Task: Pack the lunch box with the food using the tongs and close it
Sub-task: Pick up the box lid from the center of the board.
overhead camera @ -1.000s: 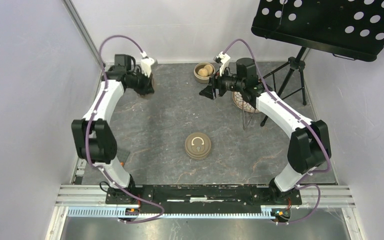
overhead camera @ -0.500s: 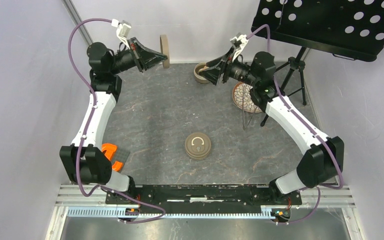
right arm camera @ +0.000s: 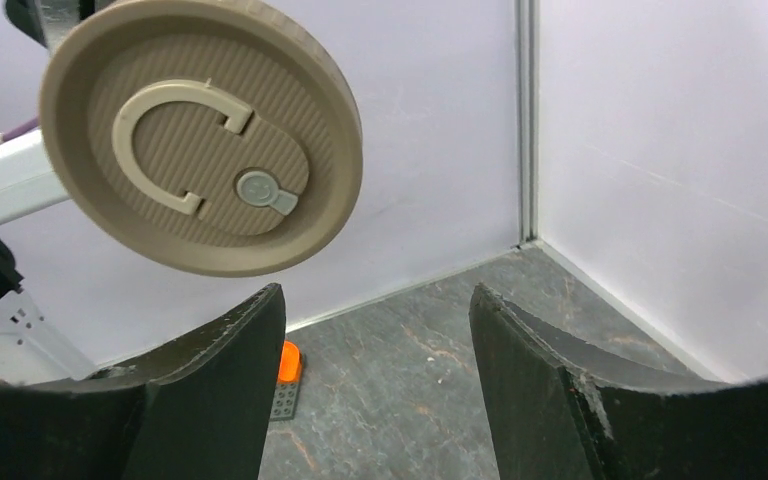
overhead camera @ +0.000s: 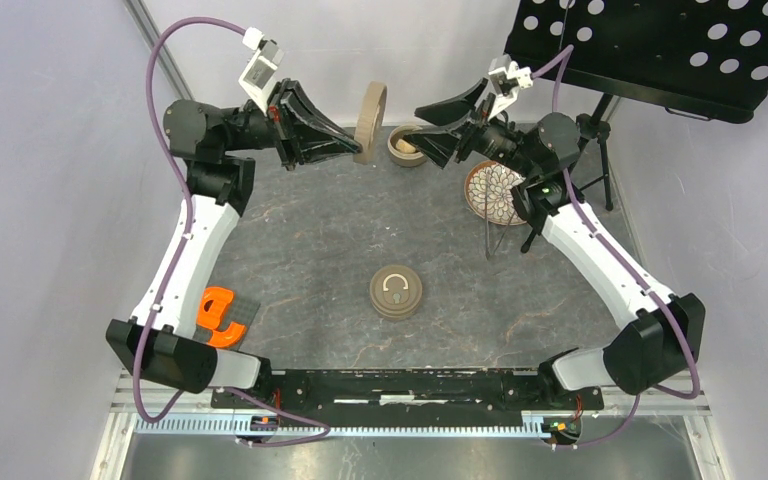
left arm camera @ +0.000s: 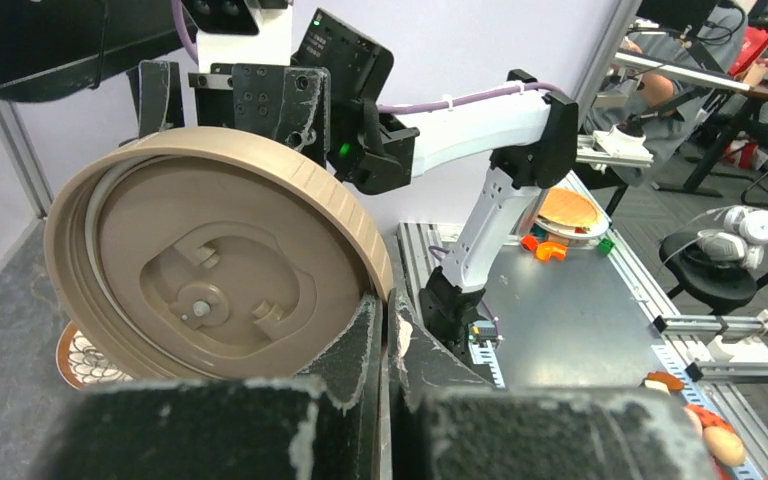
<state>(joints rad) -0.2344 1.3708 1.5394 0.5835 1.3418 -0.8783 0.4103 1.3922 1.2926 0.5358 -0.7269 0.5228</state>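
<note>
Bolted to a flat black mounting bar [overhead camera: 400, 385], the left arm [overhead camera: 185, 250] and right arm [overhead camera: 590, 250] have smooth white link shells between bulky matte-black joint housings. At the ends farthest from the bar, a thin purple cable [overhead camera: 160, 48] loops to each white camera bracket [overhead camera: 260, 65] above the black wedge-fingered left gripper [overhead camera: 355, 150] and right gripper [overhead camera: 425, 130].

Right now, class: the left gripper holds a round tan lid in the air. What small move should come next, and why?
Probably the right gripper should ease toward the lid and close on its rim: the left gripper is shut on it, holding it on edge, and the right's open jaws face it across a gap.
</note>
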